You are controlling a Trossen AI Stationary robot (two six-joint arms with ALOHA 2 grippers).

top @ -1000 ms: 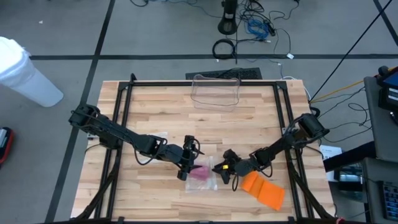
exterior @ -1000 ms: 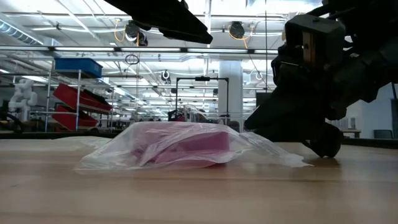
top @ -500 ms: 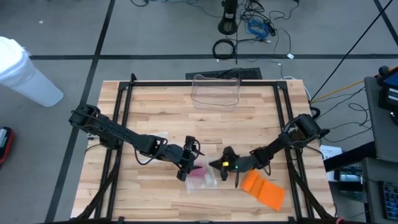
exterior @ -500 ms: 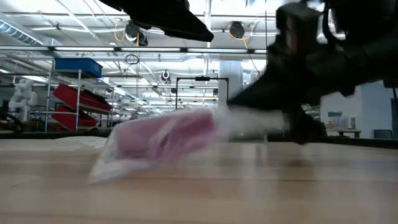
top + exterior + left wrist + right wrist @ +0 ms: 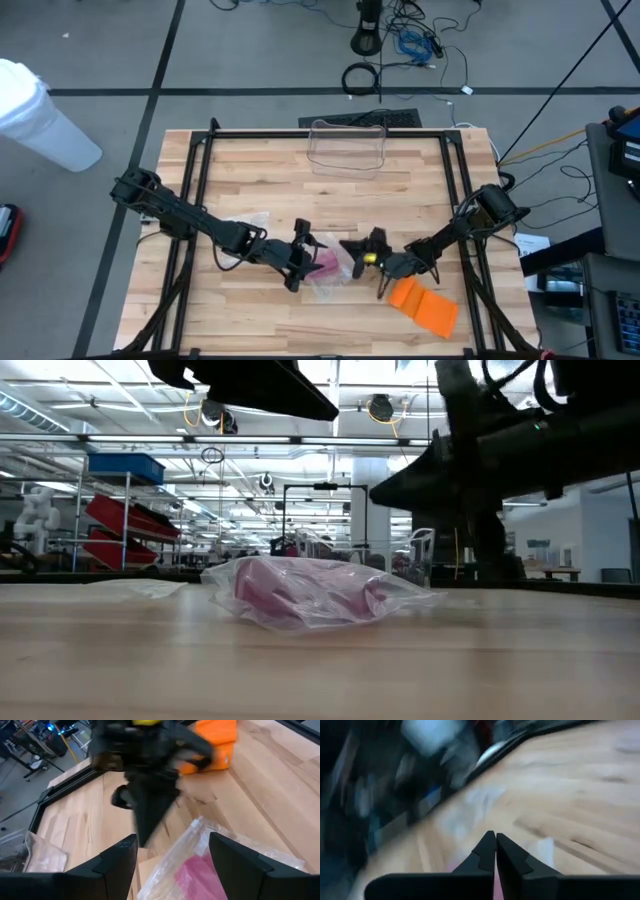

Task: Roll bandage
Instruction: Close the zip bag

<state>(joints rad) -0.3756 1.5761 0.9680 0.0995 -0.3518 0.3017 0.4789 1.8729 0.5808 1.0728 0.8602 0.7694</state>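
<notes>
While the right gripper (image 5: 352,250) has its two fingers (image 5: 492,851) pressed flat together with no gap between them, the pictures do not settle whether any of the plastic is caught there; the tips sit at the bag's near corner in the high view. Across from it, the left gripper (image 5: 305,258) stands partly open, its fingers (image 5: 120,865) parted with nothing between them, hovering just over the bag's other side.

Between the two sets of jaws lies the clear plastic bag (image 5: 315,595) with the pink bandage (image 5: 290,585) inside, resting on the wooden table (image 5: 260,180). The bag's crinkled edge fans out toward the closed right jaws, and a loose flap trails to the table on that side.

Just behind the right jaws, touching distance from that arm, lies an orange pad (image 5: 424,305) near the table's front edge. Well beyond both jaws, at the far edge, stands a clear plastic bin (image 5: 348,147). A second crumpled clear bag (image 5: 248,222) lies beside the left arm. The broad middle of the wood beyond the jaws is open.
</notes>
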